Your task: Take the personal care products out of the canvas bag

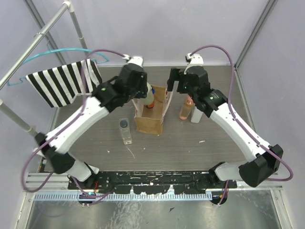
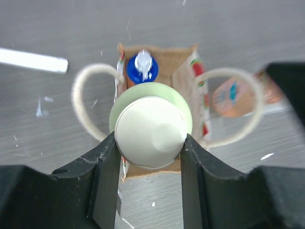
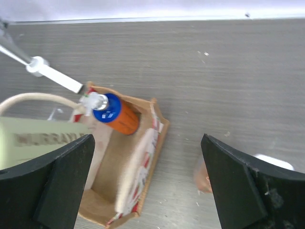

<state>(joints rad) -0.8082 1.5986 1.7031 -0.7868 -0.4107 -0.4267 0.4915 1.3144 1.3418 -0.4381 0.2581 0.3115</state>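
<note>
The left gripper (image 2: 149, 143) is clamped on the cream cap of the olive bottle (image 2: 150, 126), one finger at each side of the cap. It holds the bottle upright over the open mouth of the bag (image 1: 148, 125). The wrist view looks straight down on the cap, so the bottle's base may or may not be clear of the rim; I cannot tell.

The orange bottle with the blue cap (image 2: 142, 67) is left inside the bag, leaning into the corner at 12 o'clock from the held cap. Three others are out on the table (image 1: 95, 152). The clear bottle (image 1: 125, 131) lies at about 8 o'clock from the bag. The orange bottle with the pink cap (image 1: 185, 109) and the white bottle (image 1: 196, 114) stand together at 3 o'clock. The striped cloth (image 1: 62, 83) hangs well off at 10 o'clock and plays no part.

The right gripper (image 3: 147, 143) hovers at the bag's 2 o'clock side with its fingers spread wide and nothing between them.

The step in hand looks like taking out the fourth bottle of five. Next, the olive bottle needs a straight lift until it clears the rim and the rope handles. Then it should go sideways to a bare spot toward 9 o'clock, be set down upright and be released. A dragged base could tip the light bag.
</note>
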